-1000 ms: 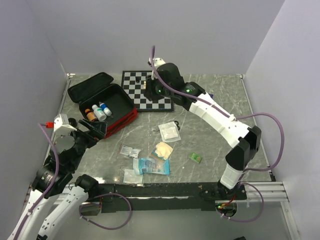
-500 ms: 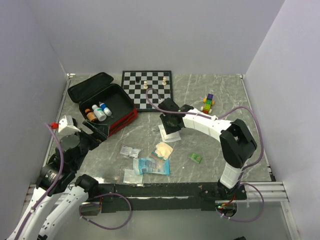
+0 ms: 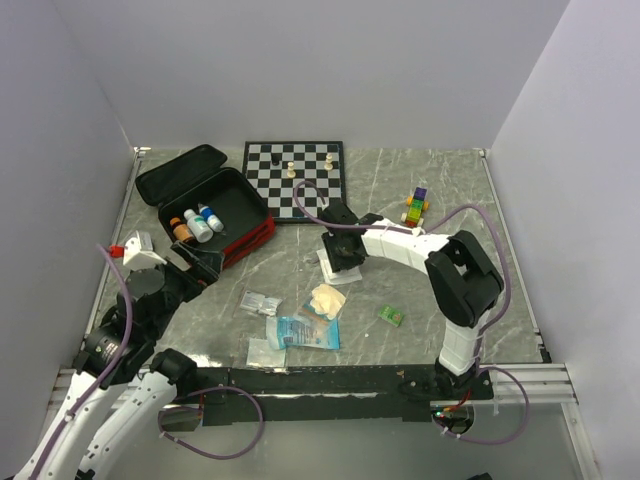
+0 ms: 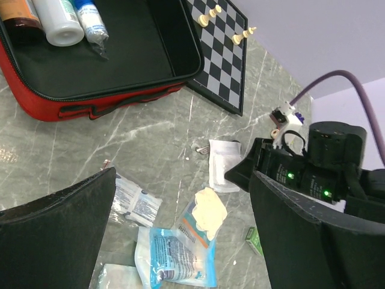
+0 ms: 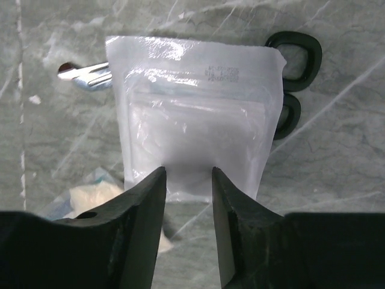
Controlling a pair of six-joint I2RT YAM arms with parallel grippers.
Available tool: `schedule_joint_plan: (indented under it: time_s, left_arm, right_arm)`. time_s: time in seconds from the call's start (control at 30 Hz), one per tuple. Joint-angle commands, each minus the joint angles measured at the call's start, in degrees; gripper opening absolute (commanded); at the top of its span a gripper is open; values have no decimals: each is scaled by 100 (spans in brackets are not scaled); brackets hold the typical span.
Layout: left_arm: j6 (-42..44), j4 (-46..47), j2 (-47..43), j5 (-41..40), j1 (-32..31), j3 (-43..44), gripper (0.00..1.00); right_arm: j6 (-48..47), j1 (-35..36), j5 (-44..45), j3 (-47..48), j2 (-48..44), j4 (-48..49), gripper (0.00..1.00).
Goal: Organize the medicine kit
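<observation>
Stowed upper left in red zippered soft case (image 3: 252, 236): three small bottles (image 3: 195, 224); loose flat packets (image 3: 300, 331) pending, centre; right gripper (image 5: 188, 192) narrow above white plastic sachet (image 5: 198, 114), left gripper (image 4: 180, 241) wide, empty

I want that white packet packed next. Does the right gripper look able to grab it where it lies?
Probably yes: the right gripper hangs open just over the white packet, nothing on top of it. It lies flat across scissors, so pinching may be fiddly.

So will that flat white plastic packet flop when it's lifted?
Probably floppy: the flat white plastic packet looks thin and crinkled. Likely light, being so flat. Its glossy film may slip, and it lies over black-handled scissors.
</observation>
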Motion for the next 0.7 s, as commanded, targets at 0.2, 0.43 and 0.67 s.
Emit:
schedule_joint_plan:
  time_s: [0.2,0.43,0.67]
  left_arm:
    - [-12,218,109,123,-13,-5,96]
    - [-20,270,136,176,-5,-32,96]
    - [-38,218,57,150,-5,-23,96]
  right_arm:
    - [50,-147,-55,-89,282,75,34]
    - [33,-156,-46,-318,133,66,10]
    - [94,-156,50,-353,-332,-57,0]
